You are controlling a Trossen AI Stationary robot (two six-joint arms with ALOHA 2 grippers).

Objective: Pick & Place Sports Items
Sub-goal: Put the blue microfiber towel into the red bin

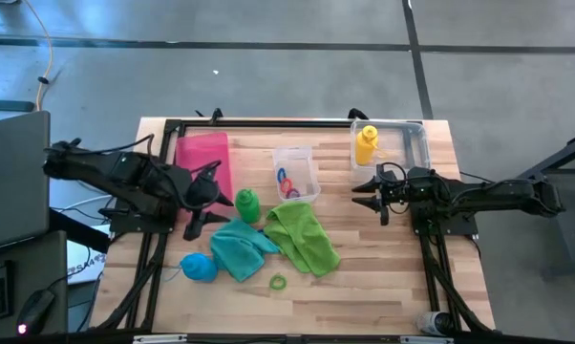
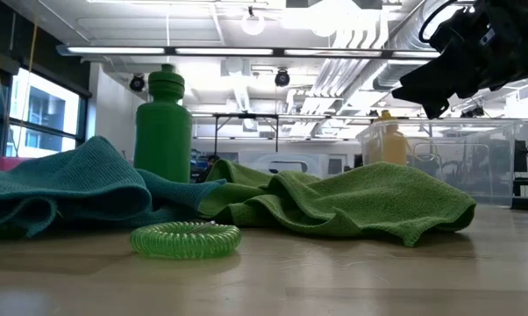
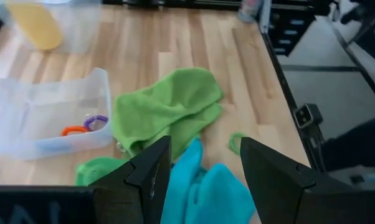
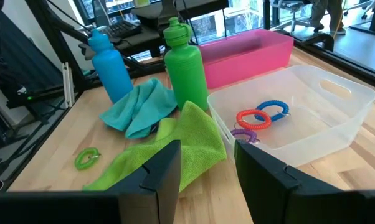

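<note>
A green bottle (image 1: 246, 204) and a blue bottle (image 4: 111, 65) stand upright on the table. A yellow bottle (image 1: 366, 143) stands in the large clear box (image 1: 412, 134). Between them the teal towel (image 1: 238, 247) and the lime towel (image 1: 304, 239) lie crumpled, touching each other. One green ring (image 2: 185, 239) lies on the wood near the front. A few coloured rings (image 4: 259, 119) lie in the small clear box (image 1: 295, 174). My left gripper (image 1: 214, 188) hovers open just left of the green bottle, above the towels (image 3: 203, 168). My right gripper (image 1: 359, 191) hangs open right of the small box (image 4: 206, 168).
A deep pink bin (image 1: 204, 162) lies at the far left, behind the green bottle. Bare wood runs along the near edge and the near right corner. The black frame rails (image 1: 431, 258) stand on both sides of the table.
</note>
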